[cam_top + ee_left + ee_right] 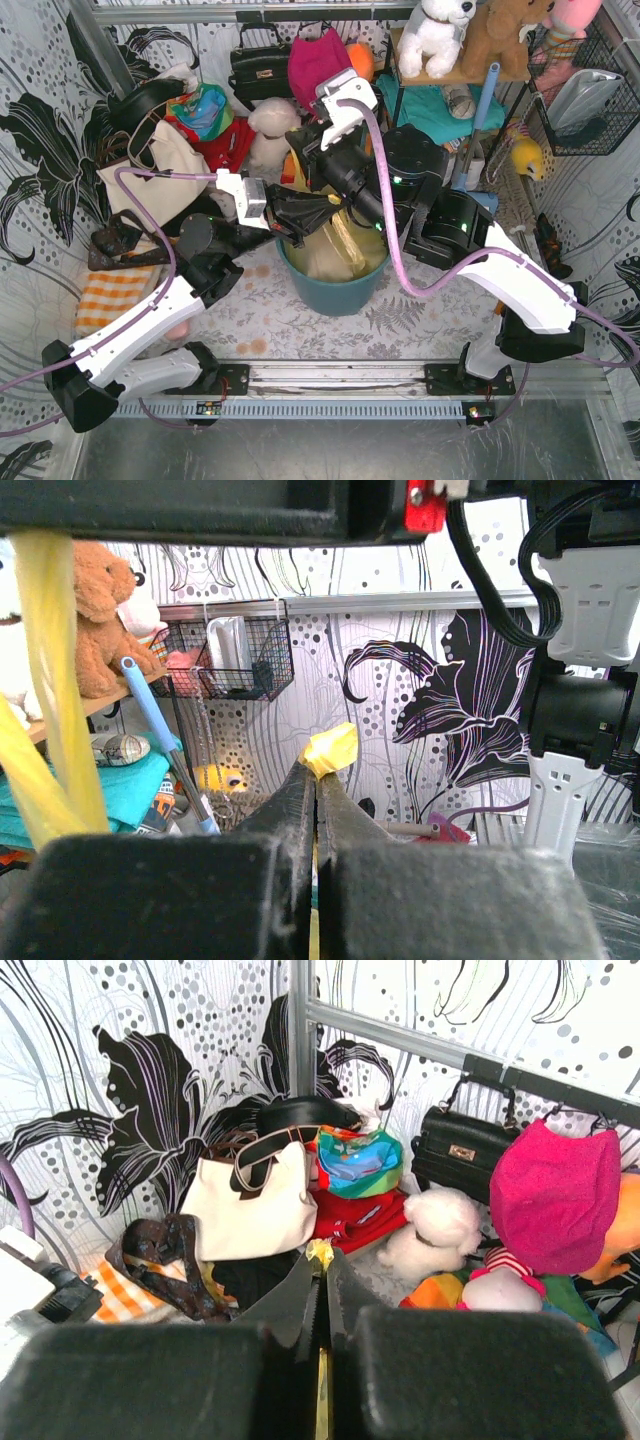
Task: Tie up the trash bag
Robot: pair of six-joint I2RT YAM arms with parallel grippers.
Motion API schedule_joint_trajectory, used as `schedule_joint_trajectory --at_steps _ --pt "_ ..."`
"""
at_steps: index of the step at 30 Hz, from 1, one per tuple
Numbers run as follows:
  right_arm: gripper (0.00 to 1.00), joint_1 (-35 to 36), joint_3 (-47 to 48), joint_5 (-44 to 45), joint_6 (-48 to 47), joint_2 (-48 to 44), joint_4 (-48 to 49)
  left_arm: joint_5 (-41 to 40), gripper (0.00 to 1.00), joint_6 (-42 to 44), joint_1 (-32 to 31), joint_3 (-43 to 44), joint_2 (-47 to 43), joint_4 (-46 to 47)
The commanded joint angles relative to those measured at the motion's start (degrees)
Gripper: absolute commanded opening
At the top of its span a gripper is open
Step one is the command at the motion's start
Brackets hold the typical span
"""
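Where the two arms meet over the middle of the tabletop (270,320), the trash bag (345,245) stands in a round teal bin (335,295). Its yellow body fills the bin's mouth, with its long axis upright and its top turned up toward the arms. The left gripper (317,770) reaches in from the left over the bin's rim. Its jaws are pressed together, and a crumpled tuft of the yellow plastic sticks out just past the fingertips, so it has a pinch of the bag. In the same wrist view, two bands of the yellow film run steeply up the left side of the picture, one up to the dark arm part at the top, the other out at the left edge. They look pulled straight rather than hanging loose, so that floppy end points upward out of the bin. The right gripper (322,1255) comes in from the right, higher and further back than the left one, aimed toward the back left corner where a cream tote bag (250,1205) and a black handbag (465,1150) lie. Its jaws are likewise closed tight, with a small yellow scrap at the tips and a thin yellow strip showing in the seam between the fingers. It too grips the bag's plastic. Which of the top ends each gripper holds cannot be traced, since the arms cover the bag's upper part in the overhead view.
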Motion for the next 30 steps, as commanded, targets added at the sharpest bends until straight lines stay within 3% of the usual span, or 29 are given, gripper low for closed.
schedule_joint_trajectory --at_steps 1,8,19,30 --pt "0.0 0.4 0.5 -1.2 -2.1 -0.9 4.9 -0.2 0.0 0.0 -0.1 0.8 0.4 3.0" --pt "0.0 0.4 1.3 -2.4 1.8 -0.5 0.2 1.7 0.0 -0.9 0.0 4.6 3.6 6.7" --pt "0.0 -0.5 -16.4 15.6 8.3 -12.7 4.1 3.1 0.0 -3.1 -0.1 6.2 7.0 13.5" --pt "0.0 -8.4 -28.0 5.7 20.6 -21.1 4.2 1.8 0.0 -2.9 0.0 3.5 5.2 12.8"
